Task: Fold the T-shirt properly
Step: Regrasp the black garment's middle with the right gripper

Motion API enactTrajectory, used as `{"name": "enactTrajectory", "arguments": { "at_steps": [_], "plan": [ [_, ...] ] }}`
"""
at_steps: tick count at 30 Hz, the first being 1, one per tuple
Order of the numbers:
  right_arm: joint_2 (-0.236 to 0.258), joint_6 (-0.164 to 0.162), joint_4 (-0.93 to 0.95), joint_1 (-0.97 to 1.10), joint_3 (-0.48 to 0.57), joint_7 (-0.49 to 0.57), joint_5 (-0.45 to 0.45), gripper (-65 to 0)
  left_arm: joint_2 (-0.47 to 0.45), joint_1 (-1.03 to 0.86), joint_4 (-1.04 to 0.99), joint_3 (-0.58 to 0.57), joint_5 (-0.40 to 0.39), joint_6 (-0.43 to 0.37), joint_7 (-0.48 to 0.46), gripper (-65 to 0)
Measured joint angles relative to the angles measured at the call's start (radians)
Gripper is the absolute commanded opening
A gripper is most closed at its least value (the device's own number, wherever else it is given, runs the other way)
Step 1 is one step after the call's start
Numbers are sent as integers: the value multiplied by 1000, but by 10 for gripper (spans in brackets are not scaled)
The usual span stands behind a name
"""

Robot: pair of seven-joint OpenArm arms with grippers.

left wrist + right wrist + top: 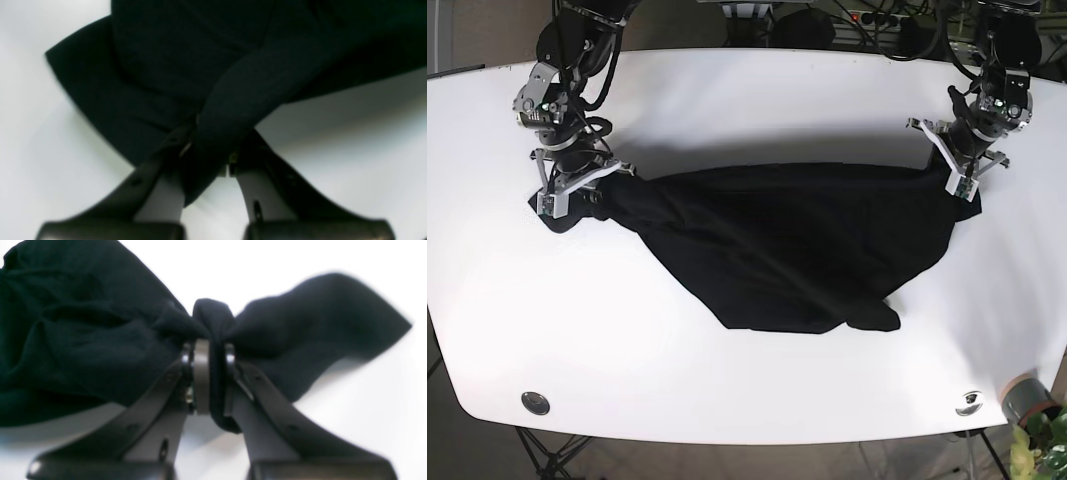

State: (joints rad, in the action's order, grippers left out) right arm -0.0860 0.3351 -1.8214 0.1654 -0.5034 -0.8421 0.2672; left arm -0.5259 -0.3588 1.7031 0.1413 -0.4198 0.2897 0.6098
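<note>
A black T-shirt point(787, 250) lies stretched across the white table point(747, 90), hanging in a rough triangle toward the front. My left gripper point(959, 172) is at the base view's right, shut on a fold of the shirt's edge; the left wrist view shows the cloth point(213, 110) pinched between the fingers point(173, 146). My right gripper point(577, 190) is at the base view's left, shut on the shirt's other end; the right wrist view shows a bunched loop of cloth point(213, 320) squeezed between its pads point(201, 373). Both pinched ends sit slightly above the table.
Two round metal fittings point(534, 402) point(968, 400) sit near the table's front edge. A cylindrical object point(1027, 398) and a plant point(1047, 450) stand off the table's front right corner. Cables point(887, 25) run behind the back edge.
</note>
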Motion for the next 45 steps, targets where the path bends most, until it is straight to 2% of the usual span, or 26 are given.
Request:
{"name": "enactTrajectory", "arguments": {
  "at_steps": [3,5,11,12,14,24,27,32,34,41,45],
  "plan": [
    [0,-3,0,29,0,0,3,-610,2,-5,0,0,0,2,-3,-650],
    [1,-3,0,41,1,0,2,-544,2,-16,2,10,-2,6,-5,-650],
    [-1,-7,-40,52,1,0,-6,-157,24,-26,17,52,2,0,-4,-650],
    [0,-7,-58,55,2,0,2,-109,24,-26,17,52,3,0,-5,-650],
    [0,-6,-94,55,9,0,0,-62,24,-27,17,52,2,6,-4,-650],
    [4,-4,-164,-13,162,8,-2,-60,24,-27,16,53,3,3,-4,-650],
    [17,-13,-135,-65,240,19,-8,-60,23,-26,16,54,3,3,-3,-650],
    [19,-1,-12,-166,386,7,4,-62,23,-27,16,54,3,3,-4,-650],
    [20,-3,53,-211,416,12,1,-87,23,-26,16,54,5,3,-1,-650],
    [31,-15,335,-354,521,10,-61,-255,27,-22,16,54,7,3,2,-650],
    [27,-10,425,-391,579,25,-56,-254,26,-21,16,53,7,3,-2,-650]
  ]
}}
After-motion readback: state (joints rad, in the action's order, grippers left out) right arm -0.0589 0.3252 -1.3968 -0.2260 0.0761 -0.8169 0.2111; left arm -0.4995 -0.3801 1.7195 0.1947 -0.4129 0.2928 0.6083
